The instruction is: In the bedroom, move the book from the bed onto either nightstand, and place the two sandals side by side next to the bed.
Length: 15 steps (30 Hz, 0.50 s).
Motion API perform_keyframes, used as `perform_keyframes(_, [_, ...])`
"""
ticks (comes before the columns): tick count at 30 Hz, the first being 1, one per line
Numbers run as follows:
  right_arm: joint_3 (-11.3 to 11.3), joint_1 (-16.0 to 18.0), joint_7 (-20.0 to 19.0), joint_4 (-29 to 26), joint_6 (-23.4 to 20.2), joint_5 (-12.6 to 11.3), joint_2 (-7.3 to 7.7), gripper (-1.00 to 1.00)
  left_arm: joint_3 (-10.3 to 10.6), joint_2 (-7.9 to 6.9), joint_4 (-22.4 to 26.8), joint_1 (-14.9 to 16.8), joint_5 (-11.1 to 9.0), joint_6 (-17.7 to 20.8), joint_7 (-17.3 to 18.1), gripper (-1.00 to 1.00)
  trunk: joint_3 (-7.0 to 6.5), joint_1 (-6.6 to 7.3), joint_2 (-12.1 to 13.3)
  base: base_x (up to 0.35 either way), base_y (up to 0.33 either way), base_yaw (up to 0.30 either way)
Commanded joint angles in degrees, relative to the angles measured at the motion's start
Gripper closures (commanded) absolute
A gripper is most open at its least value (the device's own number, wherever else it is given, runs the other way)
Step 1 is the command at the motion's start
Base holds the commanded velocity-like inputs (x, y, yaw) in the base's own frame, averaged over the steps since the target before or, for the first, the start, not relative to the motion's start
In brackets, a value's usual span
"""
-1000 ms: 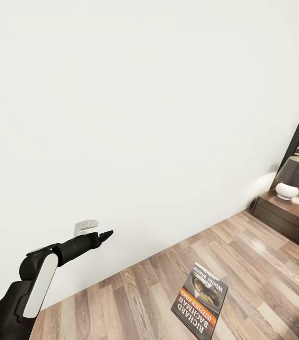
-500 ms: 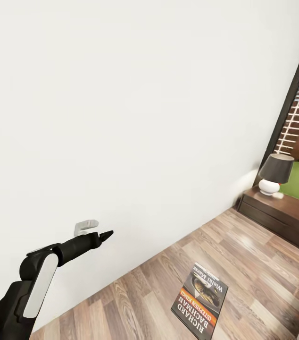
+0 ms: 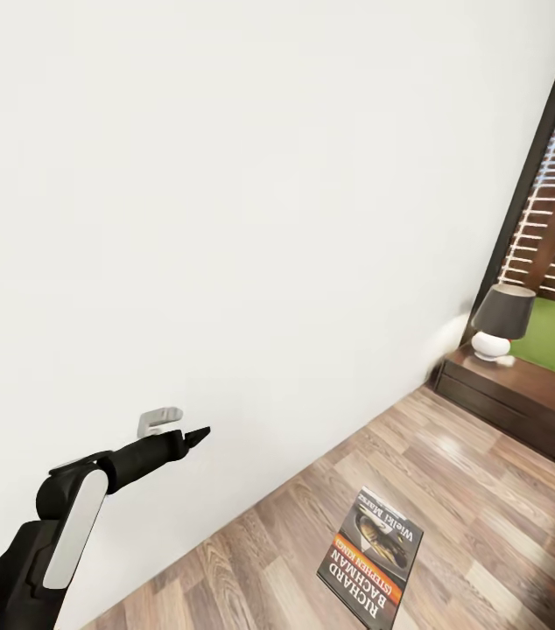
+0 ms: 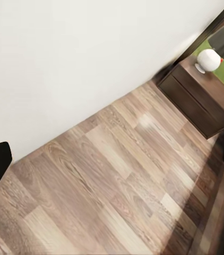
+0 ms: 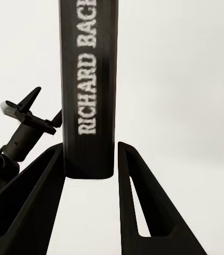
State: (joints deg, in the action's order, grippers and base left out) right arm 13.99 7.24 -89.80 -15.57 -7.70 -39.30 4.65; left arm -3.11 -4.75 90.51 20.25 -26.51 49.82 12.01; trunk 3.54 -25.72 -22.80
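A plain white wall [image 3: 251,201] took up most of the head view, running from the near left to the far right. Below it lay a light wood-plank floor [image 3: 453,490]. At the far right stood a tall dark-framed window [image 3: 536,166], with slatted fencing and green ground beyond the glass. Under it sat a low dark-brown wooden cabinet [image 3: 509,398], bearing a small table lamp with a white round base and a dark grey shade [image 3: 501,319].

The black left arm with a white panel reached from the near left toward the wall, and its left gripper [image 3: 177,429] hung in the air with its fingers parted and nothing between them.

The thin paperback book with a grey-and-dark pictured cover and an orange band [image 3: 371,557] was at the near right, seen above the floor. Its cover read "RICHARD BACHMAN" in large white letters, with "(STEPHEN KING)" on the orange band; the title read "Wielki Marsz". Its long axis ran from near-left to far-right.

In the right wrist view, the right gripper [image 5: 91,159] clasped the book's black spine, which stood upright between the two black fingers [image 5: 130,202] and showed "RICHARD BAC".
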Motion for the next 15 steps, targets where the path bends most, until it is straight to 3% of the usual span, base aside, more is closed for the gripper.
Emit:
perform_keyframes(1, [-0.1,0.1,-0.2,0.0,-0.6,-0.2,0.01,1.00,-0.1,0.00,0.0,0.1,0.2,0.3,0.4,-1.00,0.13,-0.06,-0.1,0.241,0.129,-0.157])
perform_keyframes(8, [-0.1,0.1,-0.2,0.0,-0.6,-0.2,0.01,1.00,-0.1,0.00,0.0,0.1,0.2,0.3,0.5,-1.00,0.13,-0.06,-0.1,0.221,0.112,-0.216])
perform_keyframes(15, [-0.1,0.1,-0.2,0.0,-0.6,-0.1,0.01,1.00,-0.1,0.00,0.0,0.1,0.2,0.3,0.6,-1.00,0.13,-0.06,-0.1,0.066,0.033,-0.250])
